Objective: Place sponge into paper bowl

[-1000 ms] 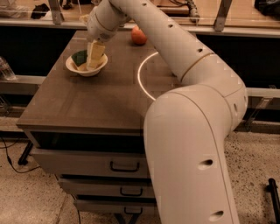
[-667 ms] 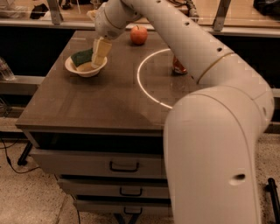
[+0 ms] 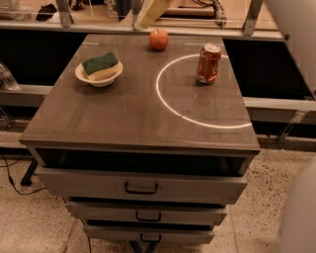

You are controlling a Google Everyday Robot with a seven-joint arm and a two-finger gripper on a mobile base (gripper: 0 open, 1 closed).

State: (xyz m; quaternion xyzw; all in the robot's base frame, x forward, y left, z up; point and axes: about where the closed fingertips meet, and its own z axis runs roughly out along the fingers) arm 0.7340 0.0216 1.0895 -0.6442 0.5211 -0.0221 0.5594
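The sponge (image 3: 100, 64), dark green on top with a pale yellow base, lies tilted inside the white paper bowl (image 3: 82, 75) at the back left of the tabletop. My gripper (image 3: 149, 13) is raised at the top edge of the view, above the table's back edge and to the right of the bowl. It is well apart from the sponge and holds nothing that I can see. Parts of my white arm show at the upper right and lower right edges.
A red apple (image 3: 158, 39) sits at the back middle. A red soda can (image 3: 209, 63) stands upright at the back right, inside a white circle line (image 3: 163, 99) marked on the dark tabletop (image 3: 123, 118). Drawers (image 3: 140, 188) are below the front edge.
My gripper has lifted away from the bowl and moved up and to the right. The sponge stays in the bowl. The arm has swung out of the middle of the view.
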